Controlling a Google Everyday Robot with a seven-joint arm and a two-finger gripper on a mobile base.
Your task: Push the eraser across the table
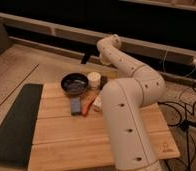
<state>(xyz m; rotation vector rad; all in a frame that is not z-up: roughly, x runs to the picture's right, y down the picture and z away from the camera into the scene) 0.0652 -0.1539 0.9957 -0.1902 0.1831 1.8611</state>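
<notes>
The eraser, a blue rectangular block, lies flat near the middle of the light-wood table. My white arm rises from the table's right side, bends at the right and reaches back over the far edge. My gripper is the white end of the arm. It hangs beyond the table's far edge, above and behind the black bowl, well away from the eraser.
A black bowl and a white cup stand at the far edge. An orange pen and a small white block lie right of the eraser. A dark grey mat lies left of the table. Cables run on the floor at right.
</notes>
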